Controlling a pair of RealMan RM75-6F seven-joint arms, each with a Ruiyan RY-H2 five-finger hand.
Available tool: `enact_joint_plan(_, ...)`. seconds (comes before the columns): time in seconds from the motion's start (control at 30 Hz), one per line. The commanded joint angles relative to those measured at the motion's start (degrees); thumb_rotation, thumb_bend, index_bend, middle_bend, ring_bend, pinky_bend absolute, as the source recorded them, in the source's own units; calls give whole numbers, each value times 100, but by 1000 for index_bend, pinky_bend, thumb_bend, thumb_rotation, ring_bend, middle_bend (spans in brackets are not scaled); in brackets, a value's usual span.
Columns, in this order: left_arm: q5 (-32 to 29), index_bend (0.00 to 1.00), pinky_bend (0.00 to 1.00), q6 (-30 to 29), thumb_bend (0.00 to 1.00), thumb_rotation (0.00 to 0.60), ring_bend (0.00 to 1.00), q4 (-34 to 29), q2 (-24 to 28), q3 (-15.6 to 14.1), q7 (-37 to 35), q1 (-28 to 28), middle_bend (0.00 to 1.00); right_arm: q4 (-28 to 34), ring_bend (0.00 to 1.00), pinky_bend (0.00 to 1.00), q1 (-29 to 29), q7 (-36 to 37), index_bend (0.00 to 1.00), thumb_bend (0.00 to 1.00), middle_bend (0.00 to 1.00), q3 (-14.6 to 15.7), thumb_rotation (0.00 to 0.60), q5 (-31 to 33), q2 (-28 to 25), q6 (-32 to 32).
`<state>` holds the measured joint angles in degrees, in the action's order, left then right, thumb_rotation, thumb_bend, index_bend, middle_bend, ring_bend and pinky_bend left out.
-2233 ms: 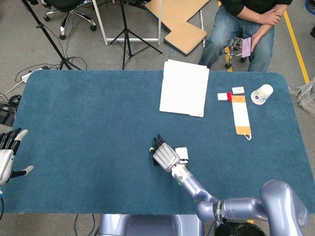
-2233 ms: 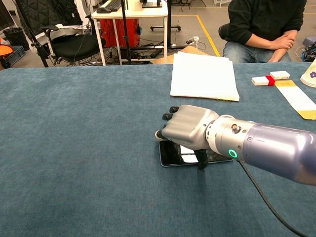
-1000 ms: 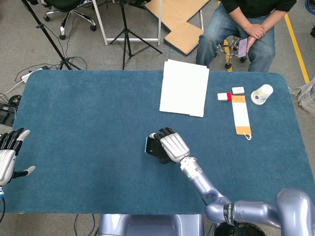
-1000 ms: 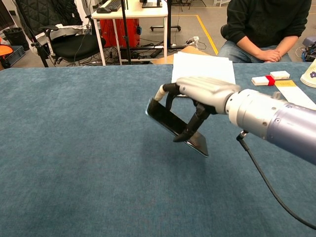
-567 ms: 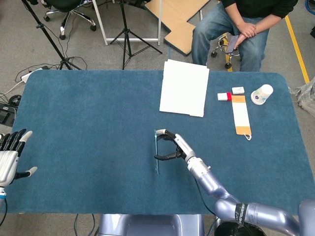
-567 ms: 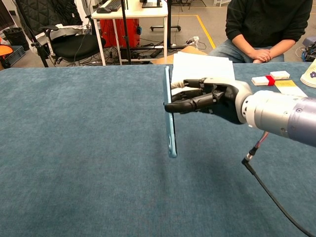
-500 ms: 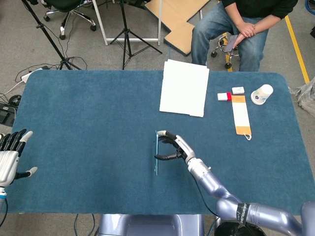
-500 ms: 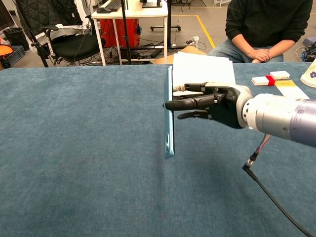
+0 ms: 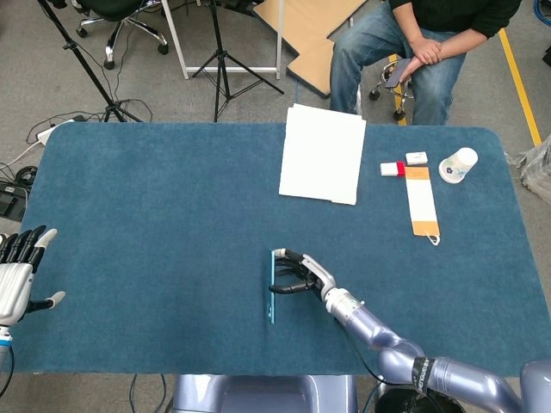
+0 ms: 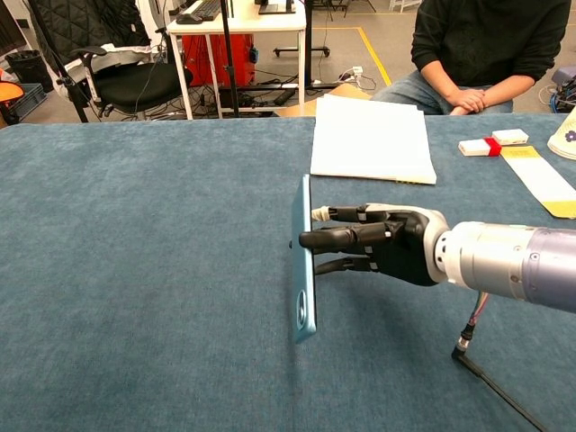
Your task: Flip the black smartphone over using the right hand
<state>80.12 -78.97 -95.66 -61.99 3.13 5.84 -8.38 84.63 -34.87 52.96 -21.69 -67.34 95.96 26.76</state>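
Observation:
The smartphone (image 9: 271, 287) (image 10: 303, 261) stands on its long edge, upright, its bluish back turned to the left; its screen faces my right hand. From the right, my right hand (image 9: 300, 275) (image 10: 382, 243) holds it with outstretched fingertips (image 10: 317, 239) against the screen side and upper edge. The chest view does not show whether the phone's lower corner touches the blue cloth. My left hand (image 9: 17, 277) hangs open off the table's left edge, far from the phone.
A white paper stack (image 9: 323, 153) (image 10: 371, 138) lies beyond the phone. At the far right are an orange-and-white strip (image 9: 421, 202), small boxes (image 9: 393, 169) (image 10: 490, 143) and a paper cup (image 9: 458, 164). A person (image 9: 405, 43) sits behind the table. A cable (image 10: 490, 378) trails from my right forearm.
The right hand lifted the phone off the cloth and turned it onto its edge. In the last half second hand and phone came down and nearer to me, still on edge.

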Motion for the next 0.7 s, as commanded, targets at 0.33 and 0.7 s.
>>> enact_joint_plan(0.33, 72, 0, 0, -43, 0, 600, 0, -45, -2, -36, 62, 14, 0, -953, 0, 0, -28, -1522, 129, 285, 89, 498, 600, -940, 188, 1079)
enact_joint_plan(0.7, 83, 0, 0, -38, 0, 600, 0, -51, -21, -34, 83, -1, 0, -1477, 0, 0, -18, -3520, 112, 120, 57, 562, 600, -1431, 254, 2544)
